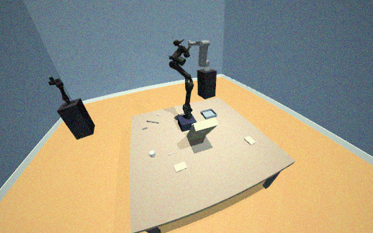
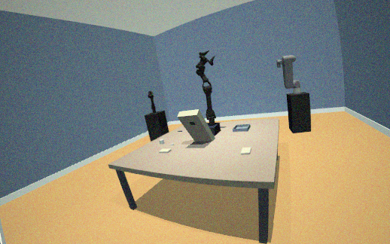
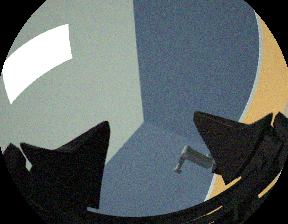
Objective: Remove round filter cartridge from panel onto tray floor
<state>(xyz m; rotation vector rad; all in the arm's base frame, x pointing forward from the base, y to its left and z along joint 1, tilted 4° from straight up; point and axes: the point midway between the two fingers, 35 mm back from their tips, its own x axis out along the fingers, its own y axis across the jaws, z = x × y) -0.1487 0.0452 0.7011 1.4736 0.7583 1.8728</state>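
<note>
The service panel point(image 1: 205, 124) point(image 2: 200, 129) is a pale, tilted block standing on the table in front of the arm's base. A small dark square shows on its side in the exterior view. The filter cartridge and its slots cannot be made out in any view. The tray point(image 1: 209, 118) point(image 2: 240, 130) is blue-grey and shallow, beside the arm's base; nothing can be seen in it. My gripper point(image 1: 186, 42) point(image 2: 211, 54) point(image 3: 153, 120) is open and empty, high above the table and far from panel and tray. The wrist view shows only walls, ceiling, floor and part of another arm between and around the fingers.
Cream pads point(image 1: 180, 167) point(image 1: 250, 140) point(image 2: 165, 150) point(image 2: 245, 150) lie on the table point(image 1: 159, 201) point(image 2: 211, 169). A white cup point(image 1: 152, 154) point(image 2: 162, 141) stands left of the panel. A dark rod point(image 1: 153, 121) lies farther back. Two other arms stand on black pedestals point(image 1: 76, 119) point(image 2: 299, 113) off the table.
</note>
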